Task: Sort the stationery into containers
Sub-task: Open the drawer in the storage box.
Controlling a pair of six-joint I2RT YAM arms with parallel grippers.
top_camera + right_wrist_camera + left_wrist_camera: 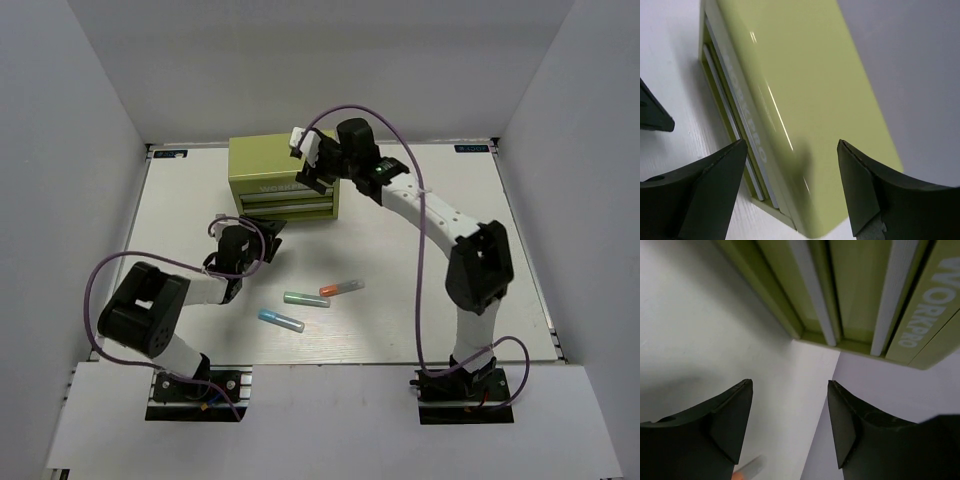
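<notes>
The olive-green chest stands at the back of the table, its two front drawers shut. My right gripper hovers open and empty over its right top edge; in the right wrist view the gripper is above the chest's lid. My left gripper is open and empty low over the table, just in front of the chest's lower drawer. An orange marker, a green marker and a blue marker lie on the table in front. The thin red and dark pens are out of view.
White walls enclose the table on three sides. The left gripper has the orange marker's blurred end just below it. One left finger shows at the left edge of the right wrist view.
</notes>
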